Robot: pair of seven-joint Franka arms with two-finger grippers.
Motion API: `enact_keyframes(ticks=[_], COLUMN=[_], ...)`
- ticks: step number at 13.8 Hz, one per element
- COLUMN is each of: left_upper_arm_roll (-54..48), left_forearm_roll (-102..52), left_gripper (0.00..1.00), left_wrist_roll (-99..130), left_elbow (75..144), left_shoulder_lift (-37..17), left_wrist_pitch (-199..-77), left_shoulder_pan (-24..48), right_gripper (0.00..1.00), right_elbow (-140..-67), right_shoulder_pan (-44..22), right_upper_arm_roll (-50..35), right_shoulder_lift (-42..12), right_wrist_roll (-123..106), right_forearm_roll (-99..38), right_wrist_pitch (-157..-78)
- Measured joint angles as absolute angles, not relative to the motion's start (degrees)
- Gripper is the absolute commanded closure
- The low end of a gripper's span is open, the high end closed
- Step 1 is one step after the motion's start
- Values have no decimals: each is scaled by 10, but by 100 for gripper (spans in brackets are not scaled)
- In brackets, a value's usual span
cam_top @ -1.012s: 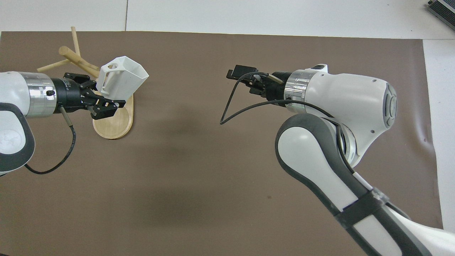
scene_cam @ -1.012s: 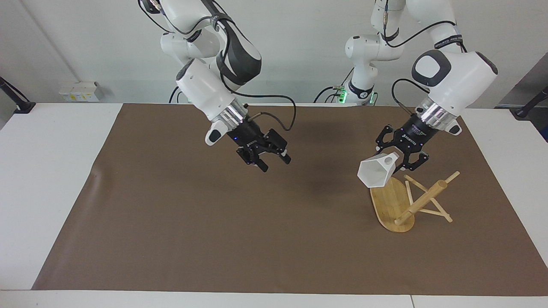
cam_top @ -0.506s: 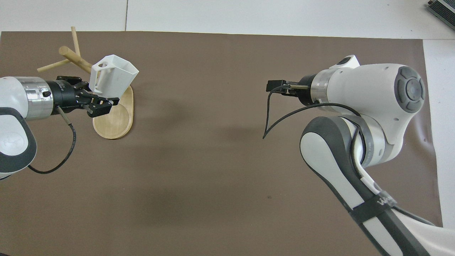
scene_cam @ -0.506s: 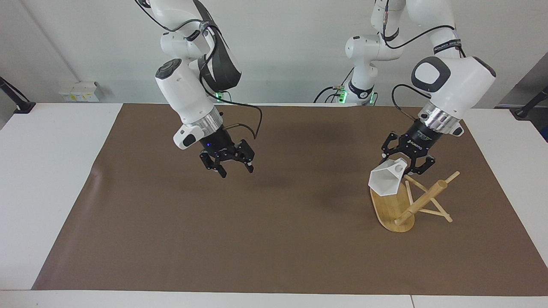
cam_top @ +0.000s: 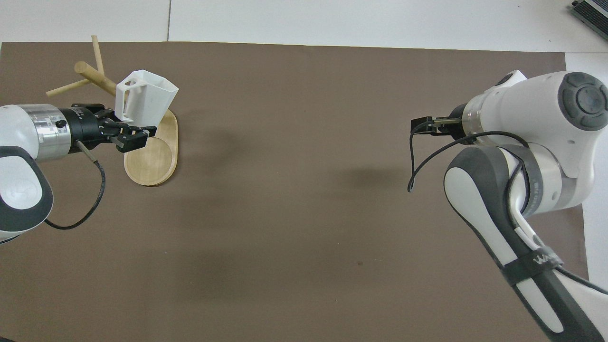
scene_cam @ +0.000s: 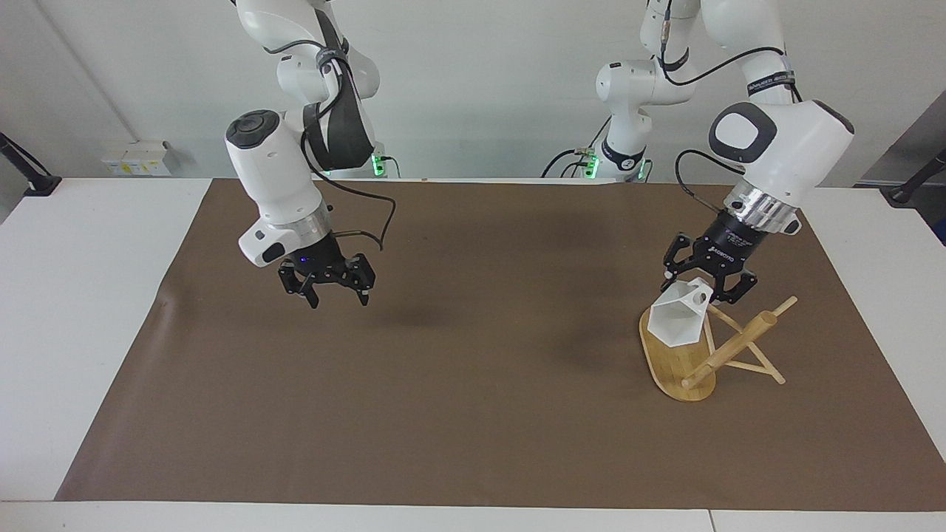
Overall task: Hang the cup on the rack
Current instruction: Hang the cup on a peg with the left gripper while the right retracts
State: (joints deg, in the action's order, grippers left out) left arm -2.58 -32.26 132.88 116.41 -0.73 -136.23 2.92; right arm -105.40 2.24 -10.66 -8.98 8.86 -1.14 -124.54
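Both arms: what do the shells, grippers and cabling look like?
Both arms have glossy white rounded shells with dark grey joint panels and a silver ring at each wrist. The left gripper and right gripper are black linkage types with two fingers. A loose black cable loops from each wrist. The left gripper body carries small white lettering, too small to read.

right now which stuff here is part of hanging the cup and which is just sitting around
Part of the job:
- cup, held over the rack by the left hand
- rack, standing at the left arm's end of the table

Just there:
- right hand, open, holding nothing, over the brown mat
- small white box by the wall
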Motion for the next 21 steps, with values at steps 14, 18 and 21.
enact_keyframes(ticks=[14, 18, 21], left_upper_arm_roll=[-27, -25, -25], left_forearm_roll=[-323, -323, -323], left_gripper=[100, 100, 100], left_wrist_roll=[1420, 1449, 1475], left_elbow=[1174, 1175, 1175], left_shoulder_lift=[-33, -39, -44], left_wrist_pitch=[-1433, -1444, -1449], left_shoulder_pan=[28, 23, 19], right_gripper=[0, 0, 0], right_elbow=[-983, -964, -959], right_shoulder_pan=[24, 25, 25], right_upper_arm_roll=[-56, -37, -28], right_shoulder_lift=[-70, -69, -66], right_wrist_roll=[86, 62, 61], right_forearm_roll=[15, 19, 27], right_wrist_pitch=[-1066, -1045, -1038])
